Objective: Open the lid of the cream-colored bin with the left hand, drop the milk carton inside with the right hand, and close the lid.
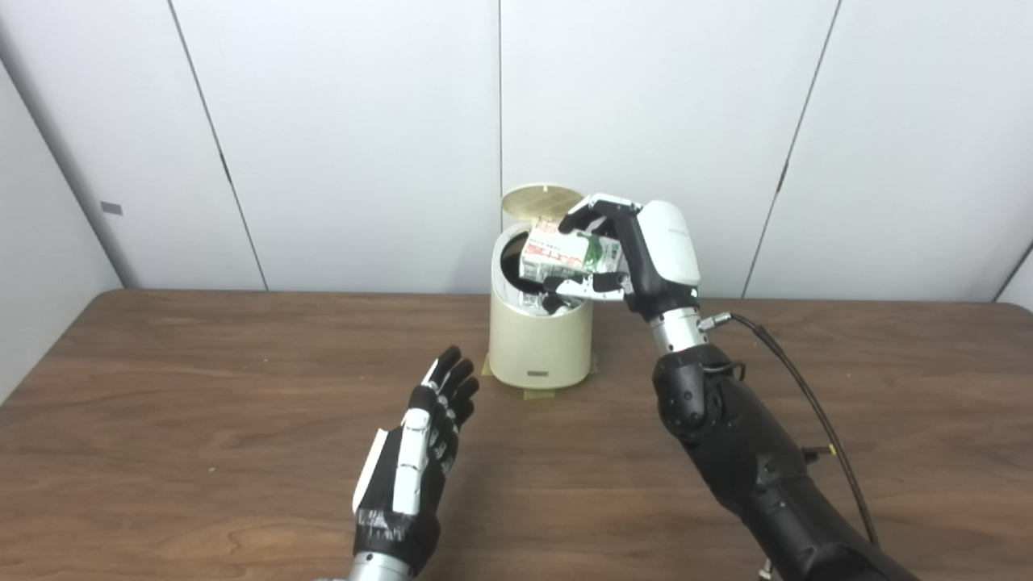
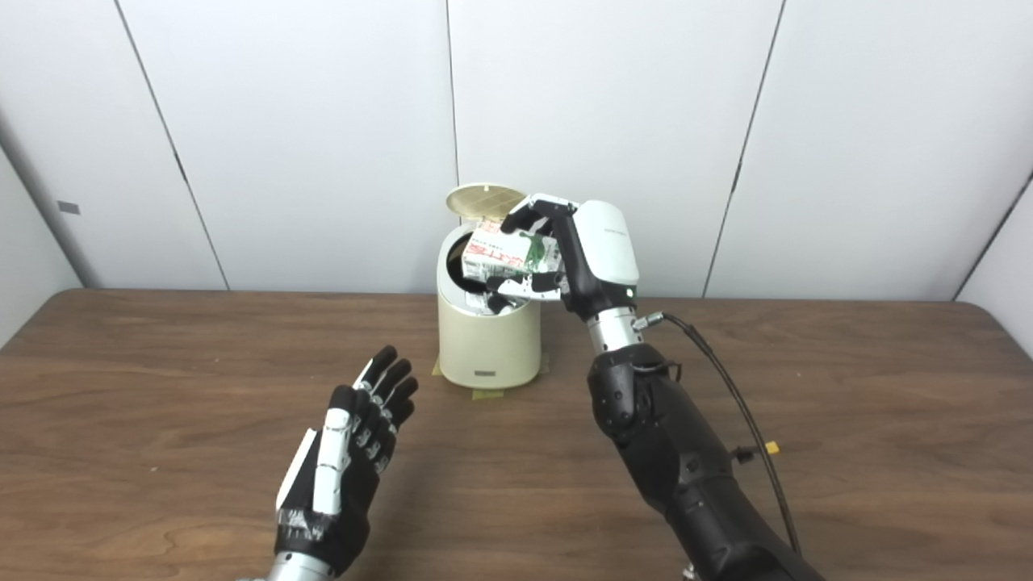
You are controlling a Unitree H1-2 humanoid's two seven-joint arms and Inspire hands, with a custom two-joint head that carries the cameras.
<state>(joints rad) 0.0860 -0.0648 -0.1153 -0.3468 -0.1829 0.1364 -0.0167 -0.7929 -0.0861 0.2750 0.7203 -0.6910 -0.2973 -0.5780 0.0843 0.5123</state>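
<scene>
Now your right hand clamps the milk carton over the open cream-colored bin, while your left hand hovers empty, fingers spread, above the tabletop.

table under both hands: dark brown wood-grain table, smooth, faint sheen
bin beside right hand: cream-coloured round plastic bin, smooth, matt
carton in right hand: printed paper milk carton, slightly glossy
</scene>
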